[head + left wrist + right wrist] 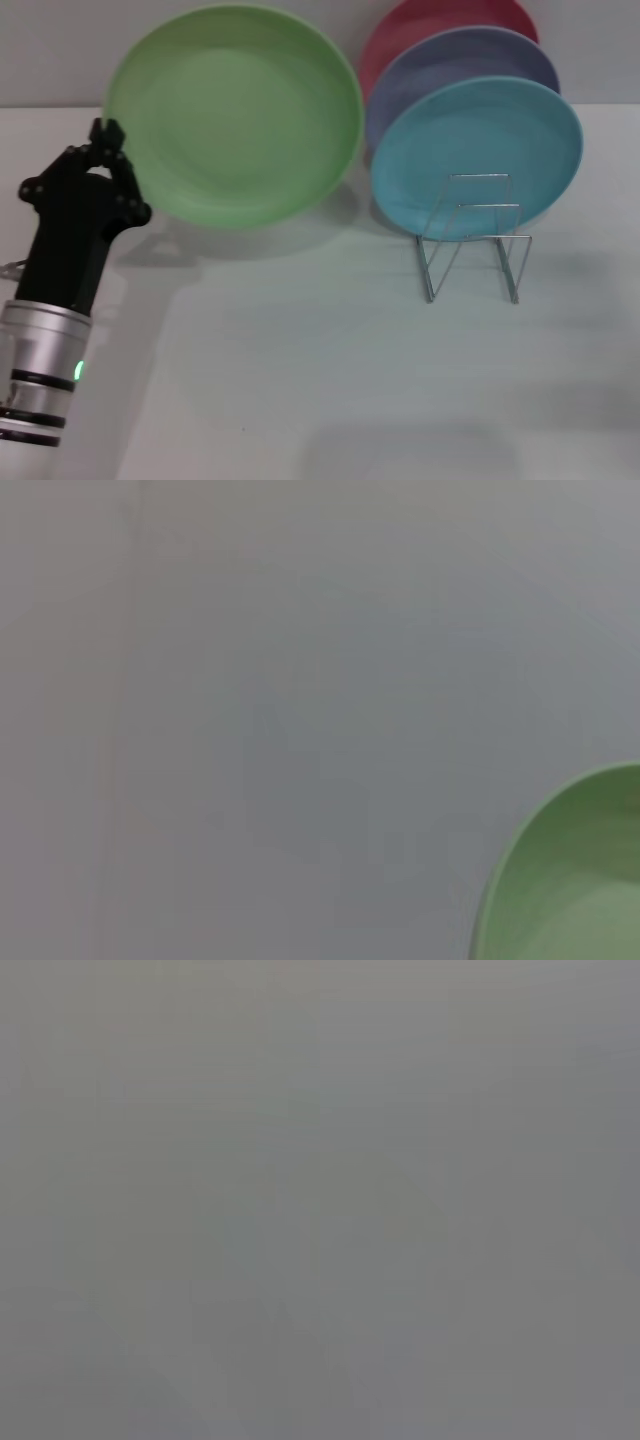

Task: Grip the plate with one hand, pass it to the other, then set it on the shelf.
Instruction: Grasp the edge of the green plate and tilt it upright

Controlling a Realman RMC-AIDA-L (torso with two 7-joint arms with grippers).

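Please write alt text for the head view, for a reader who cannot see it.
The left gripper holds a light green plate by its left rim, raised on edge above a white table. To its right, a silver wire rack holds a sky-blue plate, a lavender plate and a red plate.

No readable text, label or number shows anywhere.

A light green plate (235, 115) stands beside a sky-blue plate (478, 155), a lavender plate (455, 65) and a red-pink plate (440, 22). The wire rack (472, 240) is silver. The left gripper (105, 140) is black, its arm (42, 375) silver with a green light.
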